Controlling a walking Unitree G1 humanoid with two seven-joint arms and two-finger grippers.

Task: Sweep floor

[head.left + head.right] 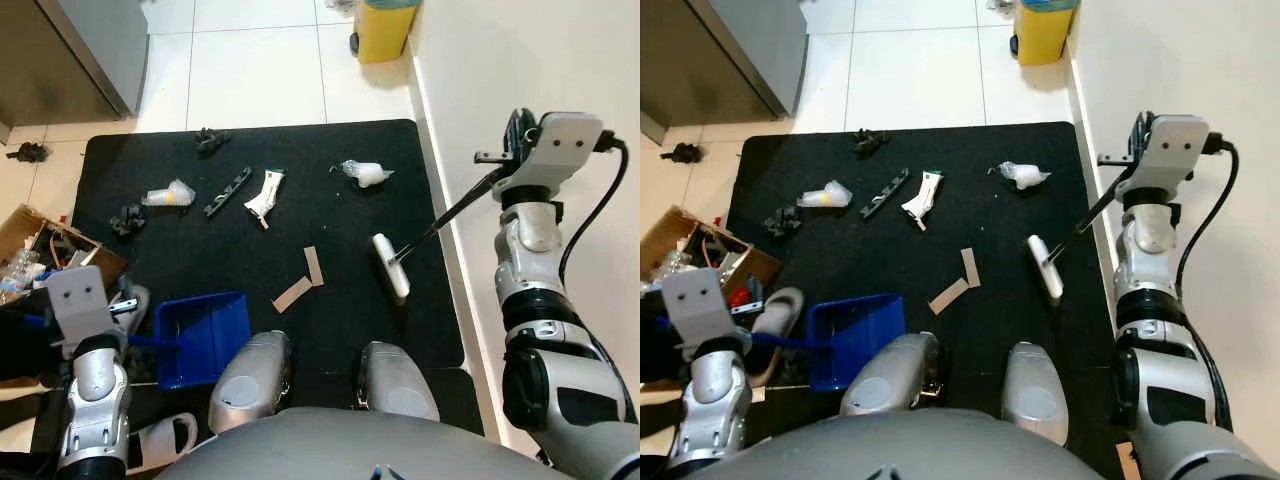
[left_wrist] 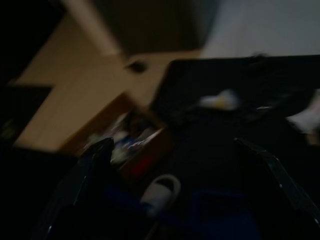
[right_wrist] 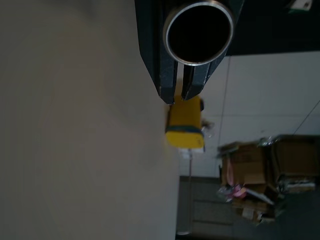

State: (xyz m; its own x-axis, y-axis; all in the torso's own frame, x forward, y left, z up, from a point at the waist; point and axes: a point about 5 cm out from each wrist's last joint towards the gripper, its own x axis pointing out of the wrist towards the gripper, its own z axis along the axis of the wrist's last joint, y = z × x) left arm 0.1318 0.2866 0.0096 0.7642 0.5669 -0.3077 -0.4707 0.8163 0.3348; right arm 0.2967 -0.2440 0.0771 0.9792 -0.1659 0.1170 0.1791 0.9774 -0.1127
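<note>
The right gripper (image 3: 192, 75) is clamped on the broom (image 1: 391, 264), whose head sits on the black mat (image 1: 330, 310) (near paper scraps (image 1: 300, 280)). The left gripper (image 2: 180, 200), fingers apart, holds nothing.

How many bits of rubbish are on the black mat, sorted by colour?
White: 3, crumpled wrapper, flat packet, crumpled wrapper
Black: 3, clump, strip, clump
Brown: 2, cardboard strip, cardboard strip
Total: 8
</note>
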